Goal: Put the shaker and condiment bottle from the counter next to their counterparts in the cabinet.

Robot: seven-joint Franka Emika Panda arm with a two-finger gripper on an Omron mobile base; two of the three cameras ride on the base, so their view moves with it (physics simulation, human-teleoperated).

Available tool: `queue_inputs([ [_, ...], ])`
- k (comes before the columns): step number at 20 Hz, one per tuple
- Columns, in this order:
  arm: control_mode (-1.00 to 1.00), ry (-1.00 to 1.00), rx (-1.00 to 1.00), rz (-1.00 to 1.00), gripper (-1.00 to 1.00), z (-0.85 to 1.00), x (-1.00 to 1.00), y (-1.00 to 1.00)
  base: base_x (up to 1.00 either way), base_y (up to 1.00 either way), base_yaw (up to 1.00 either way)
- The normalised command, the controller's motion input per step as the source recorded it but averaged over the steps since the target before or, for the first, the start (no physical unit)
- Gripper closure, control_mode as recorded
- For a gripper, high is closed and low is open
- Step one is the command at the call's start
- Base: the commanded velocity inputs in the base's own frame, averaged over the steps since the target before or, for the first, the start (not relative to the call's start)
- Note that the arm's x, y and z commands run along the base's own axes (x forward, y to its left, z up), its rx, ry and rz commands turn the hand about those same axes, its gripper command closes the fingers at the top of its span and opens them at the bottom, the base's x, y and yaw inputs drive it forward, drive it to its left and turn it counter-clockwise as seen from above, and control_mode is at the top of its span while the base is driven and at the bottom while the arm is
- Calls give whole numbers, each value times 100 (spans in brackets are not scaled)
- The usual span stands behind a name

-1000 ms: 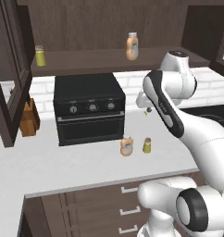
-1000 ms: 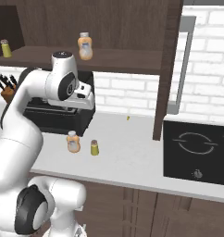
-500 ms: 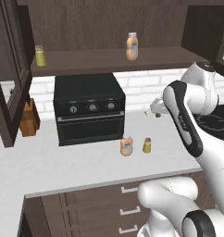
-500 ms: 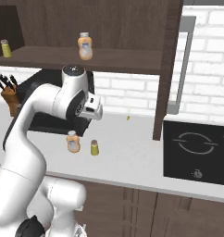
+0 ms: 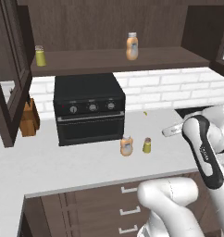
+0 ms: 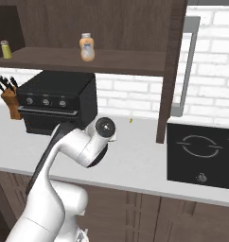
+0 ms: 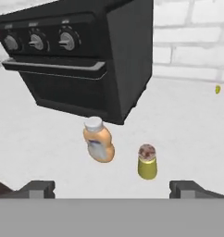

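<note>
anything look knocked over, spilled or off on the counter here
Nothing spilled or damaged. The condiment bottle leans slightly in the hand view, beside the upright shaker. A tiny yellow speck lies alone near the backsplash; what it is cannot be told.

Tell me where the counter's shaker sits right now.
In the left base view the shaker stands upright on the counter, just right of the condiment bottle, in front of the black oven's right corner.
</note>
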Motion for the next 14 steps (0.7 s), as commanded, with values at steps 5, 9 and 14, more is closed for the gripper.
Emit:
queue_inputs([
  [5,-100,-11,6,23,-100,-18,38,-28,0,0,0],
  [9,-100,-2,13,22,-100,0,64,-10,0,0,0],
  [14,-100,-2,2,28,-100,-8,58,-49,0,0,0],
])
